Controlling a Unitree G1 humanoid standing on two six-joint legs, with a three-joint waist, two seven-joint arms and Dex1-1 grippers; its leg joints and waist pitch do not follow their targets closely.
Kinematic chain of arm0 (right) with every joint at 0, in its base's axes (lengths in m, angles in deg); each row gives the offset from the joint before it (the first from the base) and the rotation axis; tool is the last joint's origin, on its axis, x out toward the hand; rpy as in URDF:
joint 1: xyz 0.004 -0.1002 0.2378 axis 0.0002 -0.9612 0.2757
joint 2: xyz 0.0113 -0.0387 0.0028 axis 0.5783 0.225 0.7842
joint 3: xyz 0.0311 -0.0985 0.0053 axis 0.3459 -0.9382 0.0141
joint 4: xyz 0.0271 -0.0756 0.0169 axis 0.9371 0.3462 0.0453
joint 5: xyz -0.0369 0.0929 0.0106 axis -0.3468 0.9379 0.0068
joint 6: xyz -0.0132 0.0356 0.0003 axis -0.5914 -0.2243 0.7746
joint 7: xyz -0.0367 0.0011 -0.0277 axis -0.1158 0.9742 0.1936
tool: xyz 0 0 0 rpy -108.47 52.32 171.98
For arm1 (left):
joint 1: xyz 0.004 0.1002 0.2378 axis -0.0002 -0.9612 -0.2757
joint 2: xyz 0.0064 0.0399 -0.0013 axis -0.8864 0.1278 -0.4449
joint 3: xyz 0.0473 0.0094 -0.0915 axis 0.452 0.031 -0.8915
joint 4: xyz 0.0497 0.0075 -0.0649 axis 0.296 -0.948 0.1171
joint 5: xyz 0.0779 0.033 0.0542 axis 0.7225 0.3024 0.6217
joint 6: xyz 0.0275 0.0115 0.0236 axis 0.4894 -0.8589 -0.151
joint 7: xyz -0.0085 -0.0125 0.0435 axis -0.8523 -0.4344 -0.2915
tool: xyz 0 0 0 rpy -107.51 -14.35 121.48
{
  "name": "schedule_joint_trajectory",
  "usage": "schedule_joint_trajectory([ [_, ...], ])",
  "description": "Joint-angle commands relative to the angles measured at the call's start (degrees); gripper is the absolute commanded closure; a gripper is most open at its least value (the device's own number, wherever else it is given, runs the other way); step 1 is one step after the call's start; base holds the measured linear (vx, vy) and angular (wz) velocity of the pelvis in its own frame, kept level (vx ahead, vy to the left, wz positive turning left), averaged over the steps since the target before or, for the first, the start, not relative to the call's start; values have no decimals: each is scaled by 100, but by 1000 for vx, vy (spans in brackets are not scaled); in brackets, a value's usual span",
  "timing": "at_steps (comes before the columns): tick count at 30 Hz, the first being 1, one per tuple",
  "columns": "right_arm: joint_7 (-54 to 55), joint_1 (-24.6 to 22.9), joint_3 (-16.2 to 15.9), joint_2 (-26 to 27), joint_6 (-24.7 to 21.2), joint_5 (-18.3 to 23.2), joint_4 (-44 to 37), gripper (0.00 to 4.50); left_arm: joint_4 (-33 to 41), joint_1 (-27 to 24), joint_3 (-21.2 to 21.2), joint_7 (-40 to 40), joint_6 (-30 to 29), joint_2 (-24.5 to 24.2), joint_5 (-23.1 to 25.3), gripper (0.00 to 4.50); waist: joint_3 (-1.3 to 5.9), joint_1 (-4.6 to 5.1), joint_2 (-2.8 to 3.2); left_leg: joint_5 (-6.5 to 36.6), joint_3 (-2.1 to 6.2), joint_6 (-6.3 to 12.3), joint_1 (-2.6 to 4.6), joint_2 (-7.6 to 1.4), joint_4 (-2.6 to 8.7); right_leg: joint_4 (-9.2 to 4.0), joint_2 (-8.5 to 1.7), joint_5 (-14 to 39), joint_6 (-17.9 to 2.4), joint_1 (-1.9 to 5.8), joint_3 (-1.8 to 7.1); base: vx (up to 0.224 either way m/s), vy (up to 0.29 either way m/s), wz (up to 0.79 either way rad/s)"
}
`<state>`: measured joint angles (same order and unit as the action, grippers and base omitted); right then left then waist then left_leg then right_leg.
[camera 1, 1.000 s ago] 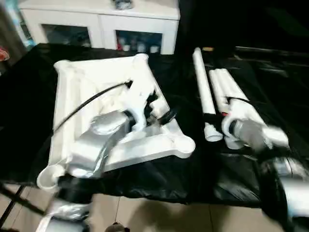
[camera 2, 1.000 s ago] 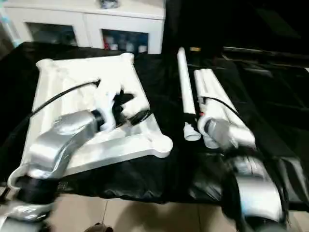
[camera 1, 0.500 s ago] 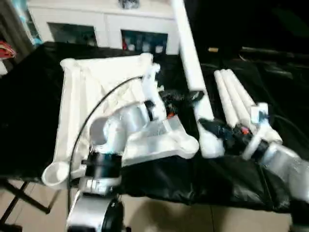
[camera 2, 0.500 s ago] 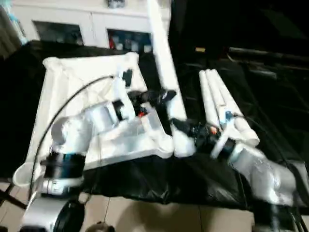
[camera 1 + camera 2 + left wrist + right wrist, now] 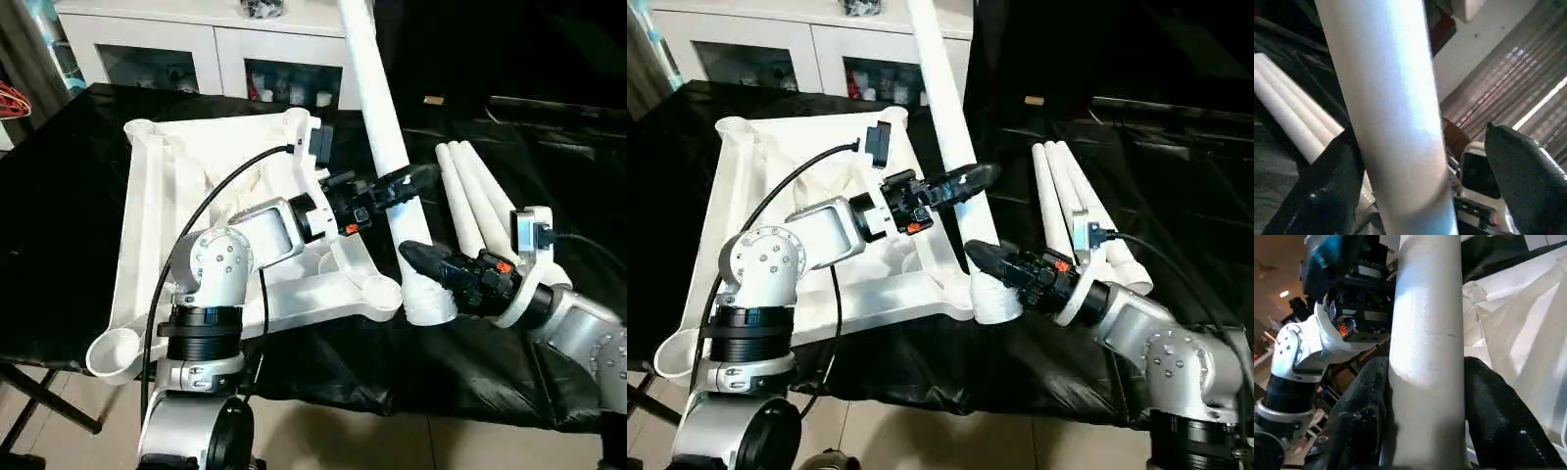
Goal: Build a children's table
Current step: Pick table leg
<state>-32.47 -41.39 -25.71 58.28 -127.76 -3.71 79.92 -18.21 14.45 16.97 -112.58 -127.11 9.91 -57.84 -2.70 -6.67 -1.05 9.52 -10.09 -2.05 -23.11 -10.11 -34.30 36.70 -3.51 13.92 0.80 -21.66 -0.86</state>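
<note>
Black-sheeted tabletop (image 5: 59, 196). Leg (image 5: 384, 137) upright, clamped near its base by right gripper (image 5: 423, 266); left gripper (image 5: 392, 186) spread around it higher up, steadying, probably for socketing into upturned table top (image 5: 157, 215) alongside.

Head pair: two views from side by side above, facing forward and down over the big black-sheeted folding table (image 5: 59, 196).
Head overlap: both take in the upside-down white plastic tabletop (image 5: 157, 215) and the raised white tapered tube leg (image 5: 382, 127).
Left wrist: very close to that leg (image 5: 1396, 122), looking past it to three lying white tube legs (image 5: 1288, 112).
Right wrist: just as close on the leg (image 5: 1427, 357), tabletop ribs behind.
</note>
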Motion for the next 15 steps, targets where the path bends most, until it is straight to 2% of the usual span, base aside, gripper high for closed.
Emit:
schedule_joint_trajectory([
  [1,233,90,-30,-55,58,-101,-196,261,-179,223,-7,381,8,99,184,75,329,3,-61,598,94,115,166,-262,361,-512,-400,-31,-1208,237,164,0,0,0],
  [2,233,90,-30,-55,58,-101,-196,261,-179,223,-7,381,8,99,184,82,330,4,-59,565,101,99,166,-257,359,-509,-402,-46,-1194,239,161,0,0,0],
  [3,434,139,-180,-74,213,-368,-277,261,-272,292,-97,694,50,172,280,91,329,6,-75,546,98,101,158,-255,360,-511,-404,-53,-1189,247,160,0,0,0],
  [4,434,139,-180,-74,213,-368,-277,261,-272,292,-97,694,50,172,280,91,329,6,-75,546,98,101,158,-255,360,-511,-404,-53,-1189,247,160,0,0,0],
  [5,736,225,-323,-21,323,-632,-321,261,-341,368,-160,1101,128,241,444,101,330,10,-65,535,106,65,160,-263,360,-506,-399,-72,-1153,240,161,0,0,0],
  [7,829,252,-374,2,367,-727,-342,261,-356,392,-170,1231,145,257,506,123,331,53,-68,547,104,50,163,-249,360,-518,-398,-38,-1109,244,164,0,0,0],
  [8,1109,330,-502,109,431,-948,-387,261,-367,435,-256,1495,194,339,559,123,332,49,-63,552,102,48,164,-249,359,-519,-402,-22,-1108,244,167,0,0,0],
  [10,1651,477,-914,302,612,-1459,-567,261,-400,530,-376,2007,347,503,648,148,342,102,-56,510,107,-19,164,-242,362,-505,-382,-120,-1116,233,158,0,0,0],
  [11,1680,486,-947,314,620,-1486,-585,261,-404,538,-380,2041,358,515,657,148,342,97,-59,500,111,-17,165,-250,361,-499,-385,-165,-1111,239,163,0,0,0],
  [13,1953,582,-1172,415,657,-1700,-695,261,-436,584,-441,2287,418,611,696,173,344,104,-53,460,109,6,165,-246,364,-488,-379,-282,-1099,243,166,0,0,0],
  [15,2078,638,-1306,435,717,-1869,-743,261,-461,599,-459,2434,474,655,742,200,350,111,-71,366,109,18,164,-248,362,-465,-374,-493,-1100,250,166,0,0,0],
])
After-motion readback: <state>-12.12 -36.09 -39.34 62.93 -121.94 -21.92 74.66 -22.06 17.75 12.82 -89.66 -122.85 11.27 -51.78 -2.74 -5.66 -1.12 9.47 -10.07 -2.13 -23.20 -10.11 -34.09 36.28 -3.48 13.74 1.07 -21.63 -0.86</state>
